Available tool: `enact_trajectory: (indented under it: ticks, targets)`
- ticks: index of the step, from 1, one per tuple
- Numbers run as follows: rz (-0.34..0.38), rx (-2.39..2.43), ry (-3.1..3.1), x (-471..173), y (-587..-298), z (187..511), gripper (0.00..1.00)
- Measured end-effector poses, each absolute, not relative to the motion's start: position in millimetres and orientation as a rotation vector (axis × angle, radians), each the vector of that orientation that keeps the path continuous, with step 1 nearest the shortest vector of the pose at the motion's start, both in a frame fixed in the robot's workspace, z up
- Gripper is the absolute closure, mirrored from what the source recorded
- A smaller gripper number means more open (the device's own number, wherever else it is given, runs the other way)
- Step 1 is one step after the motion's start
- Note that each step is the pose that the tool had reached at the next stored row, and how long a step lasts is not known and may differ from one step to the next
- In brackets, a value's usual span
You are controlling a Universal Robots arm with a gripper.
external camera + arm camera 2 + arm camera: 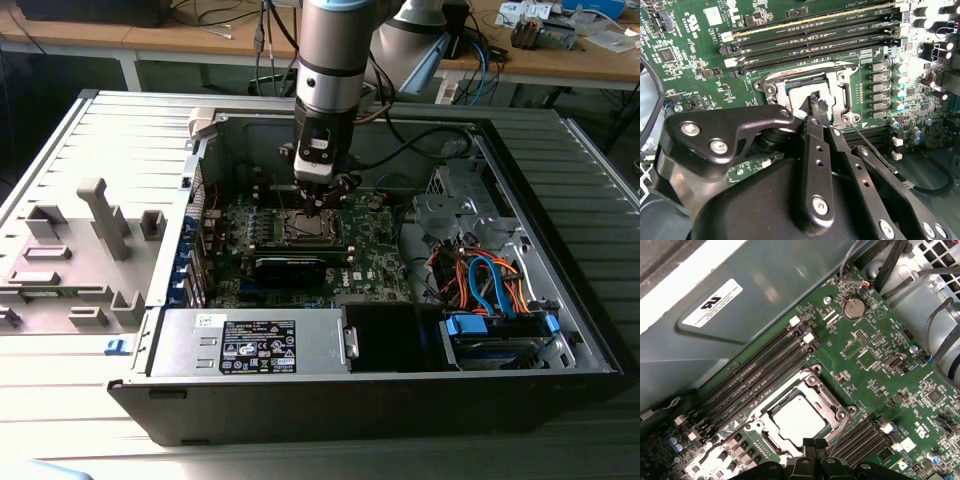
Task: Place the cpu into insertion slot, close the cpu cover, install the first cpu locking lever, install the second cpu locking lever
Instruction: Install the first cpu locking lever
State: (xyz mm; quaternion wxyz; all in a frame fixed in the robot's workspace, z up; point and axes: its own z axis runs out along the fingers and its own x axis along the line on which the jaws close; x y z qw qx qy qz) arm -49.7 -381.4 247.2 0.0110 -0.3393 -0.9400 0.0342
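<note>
We saw the claw (816,102) pinched closed, empty, over the cpu cover (832,412) lying shut on the cpu (796,416).

Exterior view high, wide, wrist views close over insertion slot (799,416)

Cpu (799,417) in insertion slot (771,432), cpu cover (832,412) over.
</note>
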Motion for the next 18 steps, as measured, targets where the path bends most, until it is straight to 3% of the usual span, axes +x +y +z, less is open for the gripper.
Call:
enact_trajectory:
  ticks: [18]
  targets:
    - [0.108, -0.965, -2.967, -49.7, -381.4, 247.2, 0.89]
